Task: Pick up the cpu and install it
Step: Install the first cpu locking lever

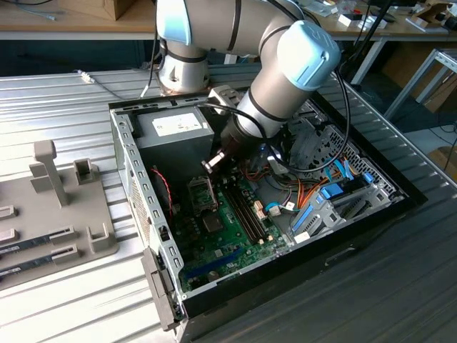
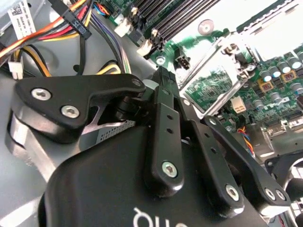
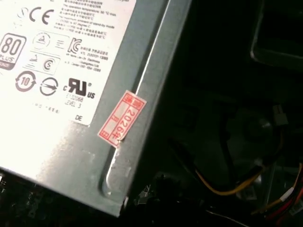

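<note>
I have the gripper (image 1: pixel 214 161) hanging inside the open computer case (image 1: pixel 136 186), over the motherboard (image 1: pixel 221 236) near the power supply (image 1: pixel 171 128). I cannot tell how the jaws stand, nor where the cpu is.

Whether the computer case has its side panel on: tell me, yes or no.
No, the computer case lies open, its motherboard and power supply exposed.

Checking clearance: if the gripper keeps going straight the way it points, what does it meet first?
Likely the open CPU socket on the motherboard: the gripper points down at it in the second wrist view. Depth is unclear.
</note>
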`<control>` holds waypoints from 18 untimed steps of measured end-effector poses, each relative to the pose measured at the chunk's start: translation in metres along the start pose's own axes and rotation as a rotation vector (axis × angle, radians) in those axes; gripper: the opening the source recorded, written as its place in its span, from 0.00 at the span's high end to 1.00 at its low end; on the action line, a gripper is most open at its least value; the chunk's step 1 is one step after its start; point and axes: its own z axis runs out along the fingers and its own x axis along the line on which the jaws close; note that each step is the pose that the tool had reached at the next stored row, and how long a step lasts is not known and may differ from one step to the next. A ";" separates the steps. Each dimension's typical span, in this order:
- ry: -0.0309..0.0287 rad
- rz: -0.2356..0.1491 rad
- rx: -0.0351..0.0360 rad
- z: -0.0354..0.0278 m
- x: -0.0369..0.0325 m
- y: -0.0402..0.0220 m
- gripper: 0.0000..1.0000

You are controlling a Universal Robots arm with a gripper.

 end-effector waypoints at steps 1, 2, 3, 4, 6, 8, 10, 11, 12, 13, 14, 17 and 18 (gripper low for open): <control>-0.0004 0.000 0.0000 -0.0007 0.0004 0.0002 0.89; -0.0012 0.000 -0.0002 -0.0013 0.0008 0.0005 0.89; -0.0021 -0.001 -0.0007 -0.0017 0.0014 0.0007 0.89; -0.0030 -0.001 -0.0013 -0.0020 0.0019 0.0009 0.89; -0.0046 -0.001 -0.0032 -0.0029 0.0027 0.0009 0.89; -0.0057 -0.002 -0.0059 -0.0039 0.0034 0.0007 0.89; -0.0072 -0.003 -0.0097 -0.0055 0.0041 0.0007 0.89; -0.0085 -0.003 -0.0131 -0.0074 0.0045 0.0009 0.89; -0.0090 -0.004 -0.0146 -0.0083 0.0047 0.0010 0.89; -0.0094 -0.004 -0.0159 -0.0089 0.0048 0.0011 0.89; -0.0104 -0.005 -0.0187 -0.0097 0.0050 0.0011 0.89; -0.0127 -0.006 -0.0251 -0.0123 0.0056 0.0013 0.89; -0.0132 -0.006 -0.0265 -0.0125 0.0057 0.0012 0.89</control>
